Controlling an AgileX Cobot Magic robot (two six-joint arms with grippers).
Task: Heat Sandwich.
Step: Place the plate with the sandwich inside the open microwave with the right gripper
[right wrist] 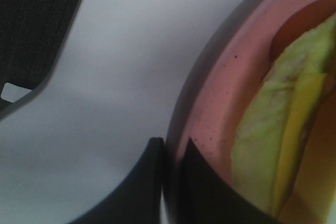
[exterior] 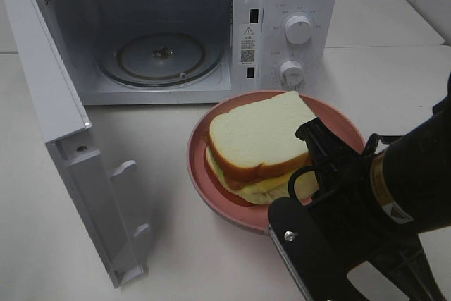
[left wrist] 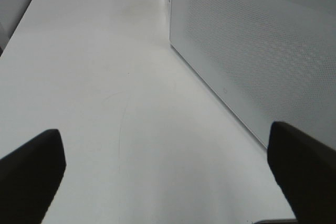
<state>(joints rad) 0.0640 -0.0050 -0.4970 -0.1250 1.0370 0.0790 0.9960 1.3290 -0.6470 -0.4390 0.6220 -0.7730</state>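
Observation:
The sandwich (exterior: 261,139), pale bread with yellow-green filling, lies on a round pink plate (exterior: 204,181) in front of the open microwave (exterior: 296,5). My right gripper (right wrist: 172,156) is shut on the plate's rim (right wrist: 210,103), one finger on each side, with the sandwich filling (right wrist: 273,129) just inside. In the exterior high view the right arm (exterior: 394,181) covers the plate's near right edge. My left gripper (left wrist: 168,150) stands wide open over bare table, holding nothing, beside the microwave door (left wrist: 252,51). It does not show in the exterior high view.
The microwave door (exterior: 63,139) swings out to the left toward the table's front. Inside sits the glass turntable (exterior: 162,58). Two dials (exterior: 298,29) are on the right panel. The white table (exterior: 155,174) lies between door and plate.

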